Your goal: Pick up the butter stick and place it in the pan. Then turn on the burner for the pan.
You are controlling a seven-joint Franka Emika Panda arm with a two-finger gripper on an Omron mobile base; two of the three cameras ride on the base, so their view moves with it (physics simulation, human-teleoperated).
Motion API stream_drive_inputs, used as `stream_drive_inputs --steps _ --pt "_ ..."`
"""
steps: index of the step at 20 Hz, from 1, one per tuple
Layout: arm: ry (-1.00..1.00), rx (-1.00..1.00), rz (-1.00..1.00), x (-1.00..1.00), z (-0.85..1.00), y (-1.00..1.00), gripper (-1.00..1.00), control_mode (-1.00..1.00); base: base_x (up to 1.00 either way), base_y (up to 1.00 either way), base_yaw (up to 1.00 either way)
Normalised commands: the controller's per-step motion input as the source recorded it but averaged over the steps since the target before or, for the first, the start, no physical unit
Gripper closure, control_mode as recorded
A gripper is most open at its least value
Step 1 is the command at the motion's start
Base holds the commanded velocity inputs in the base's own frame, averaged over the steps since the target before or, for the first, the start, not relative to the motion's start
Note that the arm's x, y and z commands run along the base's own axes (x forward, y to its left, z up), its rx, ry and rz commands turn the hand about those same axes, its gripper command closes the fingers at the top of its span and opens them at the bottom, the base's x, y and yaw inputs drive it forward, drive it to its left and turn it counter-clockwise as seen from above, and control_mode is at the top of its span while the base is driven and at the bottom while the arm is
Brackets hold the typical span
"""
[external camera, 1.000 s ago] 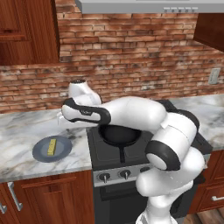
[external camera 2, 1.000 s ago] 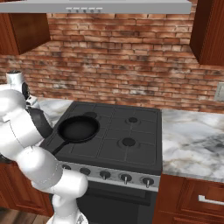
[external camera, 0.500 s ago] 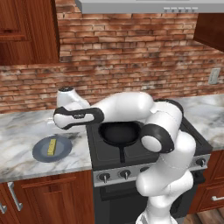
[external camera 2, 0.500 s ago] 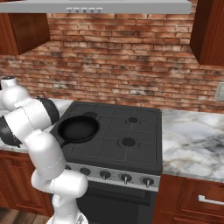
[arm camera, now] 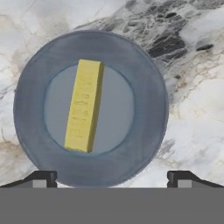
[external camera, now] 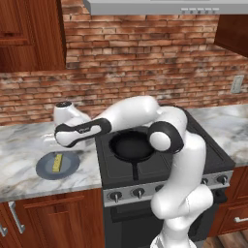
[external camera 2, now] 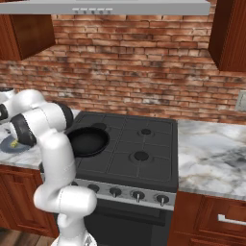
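The butter stick [arm camera: 84, 105] is a pale-yellow bar lying on a flat grey-blue round plate [arm camera: 146, 109], a little left of the plate's centre. My gripper [arm camera: 111, 178] looks straight down on it from above, open, its fingertips [arm camera: 43, 178] wide apart at the plate's near rim with nothing between them. From the left base camera the butter stick [external camera: 57, 162] and plate [external camera: 70, 167] sit on the marble counter left of the stove, under my wrist [external camera: 72, 131]. The black pan [external camera: 131, 145] rests on the front left burner, handle toward the front; it also shows as the pan [external camera 2: 87, 141].
Stove knobs [external camera: 115, 196] line the front panel, also seen as knobs [external camera 2: 138, 195]. Marble counter [external camera: 19, 145] runs on both sides of the stove. A brick wall, upper cabinets and a hood [external camera 2: 120, 7] stand behind and above. My arm's elbow [external camera: 164, 135] arches over the pan.
The arm has swung left from the stove's edge to above the plate. The gripper stayed open. Butter, plate and pan have not moved.
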Motion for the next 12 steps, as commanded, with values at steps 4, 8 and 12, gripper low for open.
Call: stream_drive_inputs --steps 4,8,12 --pt "0.0 0.0 0.0 0.1 -0.22 0.14 -1.0 -1.0 0.0 0.0 0.0" --pt "0.0 0.0 0.0 0.09 -0.23 0.1 -1.0 -1.0 0.0 0.0 0.0" --pt "0.0 0.0 0.0 0.1 -0.22 0.04 -1.0 -1.0 0.0 0.0 0.0"
